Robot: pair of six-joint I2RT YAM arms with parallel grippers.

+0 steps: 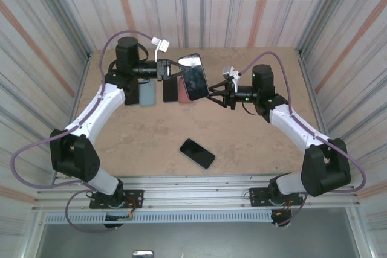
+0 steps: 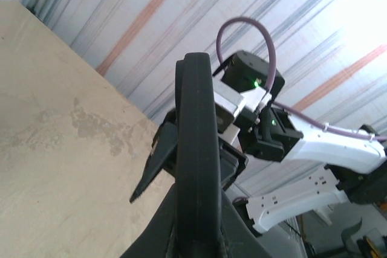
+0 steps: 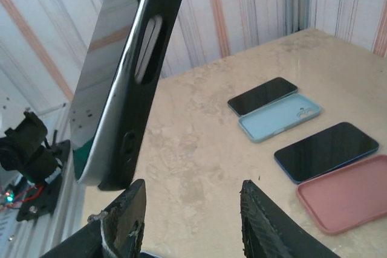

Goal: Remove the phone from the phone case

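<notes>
Phone (image 1: 195,80), seated in its black phone case (image 3: 158,34), hangs above the desk (image 1: 254,143), with your left claw (image 1: 164,69) clamped shut on the case from the left side. Your right claw (image 1: 216,96) sits just to the phone's right, fingers apart and empty. The phone's long axis stands near upright, leaning, with its lower end just above those open fingers, so you likely need to close across its thin edge.

Beige, mottled desk (image 1: 151,143) inside booth. Grey-and-white striped walls (image 1: 242,4) with orange bands on three sides. Aluminium rail (image 1: 199,200) along near edge. Bright glare (image 2: 363,4) on one wall.
</notes>
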